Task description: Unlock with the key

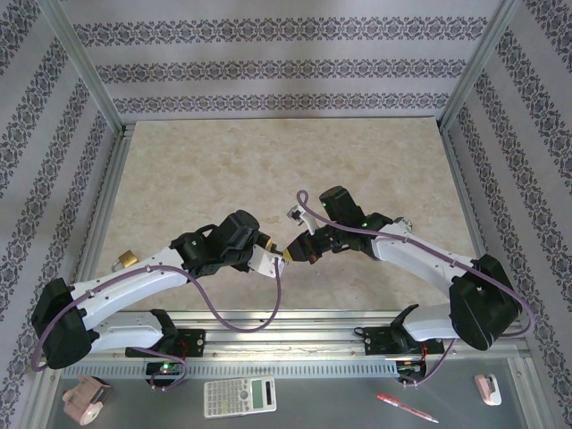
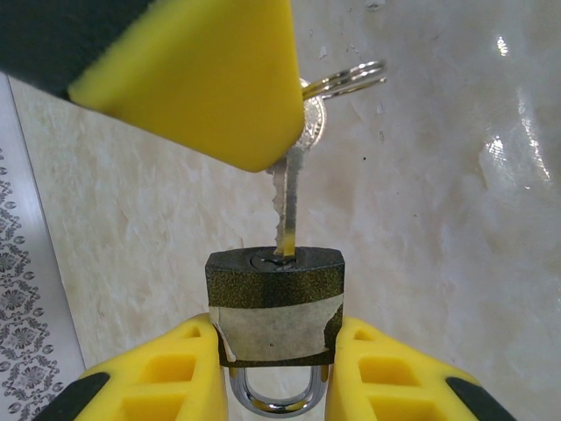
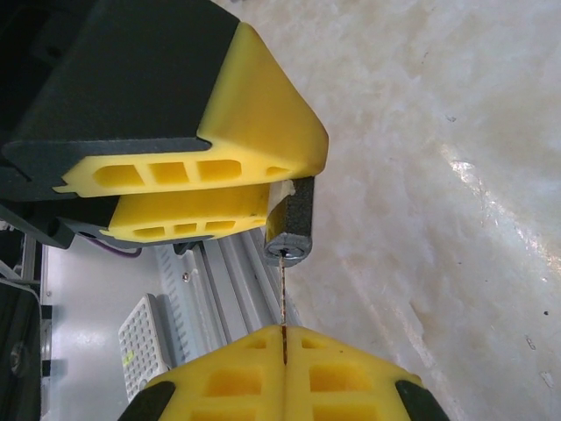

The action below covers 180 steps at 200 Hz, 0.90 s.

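A dark padlock (image 2: 276, 303) with a strip of pale tape across its body sits between the yellow fingers of my left gripper (image 2: 276, 351), shackle towards the wrist and keyhole facing away. My right gripper (image 3: 285, 338) is shut on a silver key (image 3: 283, 298), seen edge-on. The key (image 2: 289, 206) has its tip in the keyhole, with most of the blade still outside. Its ring (image 2: 346, 79) hangs behind the right finger (image 2: 202, 79). In the top view both grippers meet tip to tip at the padlock (image 1: 284, 256), above the table's near middle.
A brass padlock (image 1: 125, 260) lies by the table's left rail. Below the near rail (image 1: 286, 326) lie a calculator (image 1: 239, 396), a red pen (image 1: 407, 407), a tape roll (image 1: 85, 399) and a small white object (image 1: 487, 389). Patterned walls enclose the marble table (image 1: 223, 170).
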{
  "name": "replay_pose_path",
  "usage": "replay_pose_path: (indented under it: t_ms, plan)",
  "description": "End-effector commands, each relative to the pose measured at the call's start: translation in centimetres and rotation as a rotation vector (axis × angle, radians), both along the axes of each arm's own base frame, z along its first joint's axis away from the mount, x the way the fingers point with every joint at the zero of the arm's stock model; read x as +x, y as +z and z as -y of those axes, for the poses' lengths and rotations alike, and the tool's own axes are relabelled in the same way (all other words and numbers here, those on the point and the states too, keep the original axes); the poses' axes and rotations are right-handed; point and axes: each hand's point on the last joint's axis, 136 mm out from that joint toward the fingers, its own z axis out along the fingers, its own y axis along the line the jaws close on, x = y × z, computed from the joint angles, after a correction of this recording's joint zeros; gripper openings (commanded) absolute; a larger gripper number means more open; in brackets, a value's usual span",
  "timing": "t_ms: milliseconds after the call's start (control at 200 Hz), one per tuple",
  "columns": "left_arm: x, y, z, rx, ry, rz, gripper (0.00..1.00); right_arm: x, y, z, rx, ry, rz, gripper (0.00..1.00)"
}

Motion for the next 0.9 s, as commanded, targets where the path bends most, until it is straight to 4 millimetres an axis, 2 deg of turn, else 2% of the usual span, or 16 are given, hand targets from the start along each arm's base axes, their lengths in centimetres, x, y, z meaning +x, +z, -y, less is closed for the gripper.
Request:
replay_pose_path:
  t_ms: [0,280,635,894]
  plan:
    - [0.2,0.9,0.9,-0.027,-0.022,0.038,0.05,-0.1,0.9,-0.7,0.035,0.029,0.01,0.0]
    - [-0.2,0.5,0.7,-0.02,-0.035,0.027,0.05,0.0,0.8,-0.9,0.038,0.025,0.007,0.0]
    - [-0.7,0.7,1.7,-0.042,-0.067,0.049,0.05,0.2,0.7,-1.3,0.043,0.039,-0.014,0.0]
    - [-0.9,0.6,2.2,-0.044,-0.083,0.072,0.04,0.9,1.6,-1.9,0.062,0.026,-0.02,0.0]
